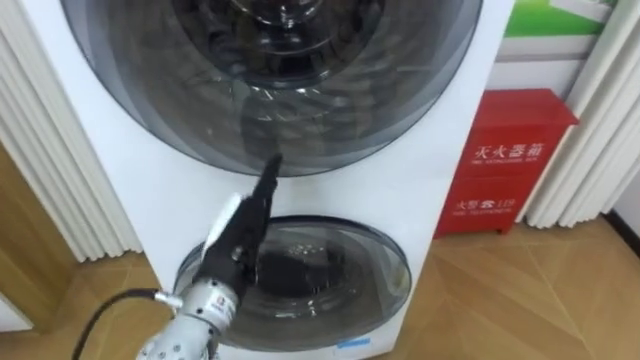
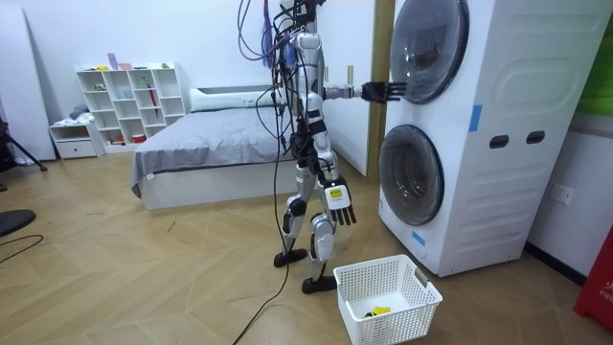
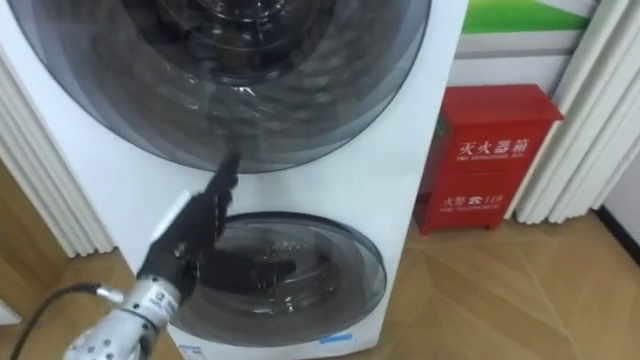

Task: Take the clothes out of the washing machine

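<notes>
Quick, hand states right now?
Left hand: open, straight fingers at the round dark-glass upper washer door.
Right hand: open, hanging empty at its side.

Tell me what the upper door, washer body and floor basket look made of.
Upper door: tinted, glossy glass or clear plastic; drum shows through, reflections. Washer body: smooth white panels, likely painted metal. Basket: white plastic by the look, moulded lattice walls.

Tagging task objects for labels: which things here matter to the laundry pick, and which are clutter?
Job: washing machine, its upper door, left robot hand at that door, white basket.
Lying about: red cabinet, bed, white shelf.
</notes>
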You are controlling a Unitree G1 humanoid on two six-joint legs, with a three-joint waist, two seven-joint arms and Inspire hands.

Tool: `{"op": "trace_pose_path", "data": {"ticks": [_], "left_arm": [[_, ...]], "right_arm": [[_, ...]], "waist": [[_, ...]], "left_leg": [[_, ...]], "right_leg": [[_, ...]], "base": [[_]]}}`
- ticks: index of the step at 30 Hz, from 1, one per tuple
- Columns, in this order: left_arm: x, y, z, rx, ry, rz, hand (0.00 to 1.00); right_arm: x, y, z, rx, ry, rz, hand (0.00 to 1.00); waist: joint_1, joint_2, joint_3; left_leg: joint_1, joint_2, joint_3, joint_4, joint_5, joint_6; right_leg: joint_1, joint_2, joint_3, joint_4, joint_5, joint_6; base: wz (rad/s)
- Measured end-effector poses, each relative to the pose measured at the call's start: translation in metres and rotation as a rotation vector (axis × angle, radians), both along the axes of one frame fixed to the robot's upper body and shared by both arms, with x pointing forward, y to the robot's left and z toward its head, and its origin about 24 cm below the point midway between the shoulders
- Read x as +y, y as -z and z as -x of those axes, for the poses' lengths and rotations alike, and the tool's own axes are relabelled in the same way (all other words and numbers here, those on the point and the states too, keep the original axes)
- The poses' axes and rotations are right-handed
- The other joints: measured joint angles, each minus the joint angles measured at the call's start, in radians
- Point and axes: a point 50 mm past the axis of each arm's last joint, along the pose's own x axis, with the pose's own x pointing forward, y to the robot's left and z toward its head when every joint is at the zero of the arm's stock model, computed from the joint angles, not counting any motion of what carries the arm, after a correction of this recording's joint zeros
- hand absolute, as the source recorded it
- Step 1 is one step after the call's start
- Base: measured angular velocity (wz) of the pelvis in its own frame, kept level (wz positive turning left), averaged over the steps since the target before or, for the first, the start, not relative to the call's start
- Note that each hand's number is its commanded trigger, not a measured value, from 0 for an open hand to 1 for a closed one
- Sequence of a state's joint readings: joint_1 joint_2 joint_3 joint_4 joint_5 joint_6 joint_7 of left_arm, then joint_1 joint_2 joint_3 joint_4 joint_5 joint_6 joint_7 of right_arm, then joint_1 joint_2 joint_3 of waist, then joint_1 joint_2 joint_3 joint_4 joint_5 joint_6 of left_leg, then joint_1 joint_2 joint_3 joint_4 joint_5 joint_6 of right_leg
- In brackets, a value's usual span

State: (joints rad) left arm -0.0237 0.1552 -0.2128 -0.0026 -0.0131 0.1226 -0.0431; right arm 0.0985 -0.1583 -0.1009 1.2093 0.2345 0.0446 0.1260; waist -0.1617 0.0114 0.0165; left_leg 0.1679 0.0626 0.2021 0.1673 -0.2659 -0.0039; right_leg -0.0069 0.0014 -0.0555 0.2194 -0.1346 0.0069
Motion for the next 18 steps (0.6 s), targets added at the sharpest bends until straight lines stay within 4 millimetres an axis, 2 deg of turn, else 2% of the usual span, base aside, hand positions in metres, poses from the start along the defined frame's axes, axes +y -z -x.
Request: {"op": "trace_pose_path", "data": {"ticks": [3, 5, 6, 8, 9, 10, 11, 12, 14, 15, 17, 18], "left_arm": [[0.013, 0.040, 0.012, 0.160, -0.044, -0.073, 0.00], [0.032, 0.085, 0.037, 0.360, -0.094, -0.146, 0.00], [0.037, 0.096, 0.046, 0.413, -0.108, -0.163, 0.00], [0.063, 0.140, 0.086, 0.647, -0.195, -0.217, 0.00], [0.070, 0.148, 0.097, 0.701, -0.228, -0.223, 0.00], [0.085, 0.163, 0.124, 0.805, -0.301, -0.234, 0.00], [0.100, 0.174, 0.152, 0.903, -0.388, -0.243, 0.00], [0.108, 0.178, 0.166, 0.948, -0.439, -0.248, 0.00], [0.142, 0.184, 0.227, 1.124, -0.606, -0.358, 0.00], [0.147, 0.183, 0.242, 1.160, -0.623, -0.399, 0.00], [0.156, 0.180, 0.289, 1.295, -0.662, -0.488, 0.00], [0.157, 0.179, 0.298, 1.326, -0.666, -0.503, 0.00]], "right_arm": [[0.000, 0.000, 0.000, 0.000, -0.004, 0.004, 0.00], [0.002, 0.001, 0.002, 0.005, -0.003, -0.001, 0.00], [0.002, 0.001, 0.003, 0.005, -0.002, -0.002, 0.00], [0.001, 0.000, 0.004, 0.007, 0.000, 0.000, 0.00], [0.001, 0.001, 0.007, 0.011, 0.003, 0.000, 0.00], [0.001, 0.001, 0.009, 0.016, 0.008, 0.000, 0.00], [0.000, 0.001, 0.013, 0.023, 0.012, -0.001, 0.00], [0.000, 0.001, 0.015, 0.028, 0.016, -0.001, 0.00], [0.000, 0.001, 0.024, 0.041, 0.028, -0.013, 0.00], [-0.001, 0.001, 0.025, 0.044, 0.028, -0.016, 0.00], [-0.003, 0.001, 0.033, 0.061, 0.035, -0.009, 0.00], [-0.004, 0.001, 0.034, 0.063, 0.037, -0.007, 0.00]], "waist": [[0.013, -0.006, -0.0067], [0.036, -0.013, -0.0133], [0.040, -0.015, -0.0146], [0.054, -0.022, -0.0165], [0.056, -0.022, -0.0166], [0.062, -0.019, -0.0144], [0.070, -0.026, -0.0186], [0.077, -0.023, -0.0163], [0.094, -0.023, -0.0165], [0.102, -0.024, -0.0170], [0.130, -0.019, -0.0147], [0.134, -0.017, -0.0143]], "left_leg": [[0.004, 0.002, 0.018, -0.001, 0.000, 0.000], [0.018, 0.009, 0.027, -0.004, 0.000, 0.000], [0.021, 0.011, 0.030, -0.004, 0.000, -0.001], [0.031, 0.015, 0.034, -0.004, 0.000, -0.001], [0.032, 0.017, 0.034, -0.005, 0.000, -0.001], [0.034, 0.018, 0.036, -0.005, 0.000, -0.001], [0.035, 0.020, 0.038, -0.006, -0.001, -0.001], [0.035, 0.021, 0.038, -0.007, -0.001, -0.001], [0.037, 0.030, 0.039, -0.008, -0.007, -0.013], [0.038, 0.031, 0.039, -0.007, -0.007, -0.013], [0.050, 0.029, 0.041, -0.007, -0.007, -0.013], [0.053, 0.028, 0.041, -0.007, -0.007, -0.013]], "right_leg": [[-0.006, 0.004, 0.008, 0.001, 0.001, -0.001], [0.002, 0.017, 0.019, 0.000, 0.004, -0.006], [0.004, 0.018, 0.014, -0.002, 0.005, -0.007], [0.015, 0.023, 0.012, -0.010, 0.006, -0.010], [0.018, 0.024, 0.012, -0.016, 0.008, -0.012], [0.020, 0.027, 0.013, -0.019, 0.008, -0.013], [0.021, 0.029, 0.013, -0.022, 0.008, -0.013], [0.022, 0.030, 0.013, -0.024, 0.008, -0.013], [0.026, 0.037, 0.001, -0.034, 0.011, -0.017], [0.027, 0.038, 0.000, -0.034, 0.011, -0.017], [0.037, 0.036, -0.002, -0.034, 0.011, -0.017], [0.042, 0.035, -0.005, -0.034, 0.011, -0.017]], "base": [[-0.15], [-0.27], [-0.29], [-0.16], [-0.06], [-0.04], [-0.04], [0.00], [0.02], [-0.06], [-0.06], [0.12]]}}
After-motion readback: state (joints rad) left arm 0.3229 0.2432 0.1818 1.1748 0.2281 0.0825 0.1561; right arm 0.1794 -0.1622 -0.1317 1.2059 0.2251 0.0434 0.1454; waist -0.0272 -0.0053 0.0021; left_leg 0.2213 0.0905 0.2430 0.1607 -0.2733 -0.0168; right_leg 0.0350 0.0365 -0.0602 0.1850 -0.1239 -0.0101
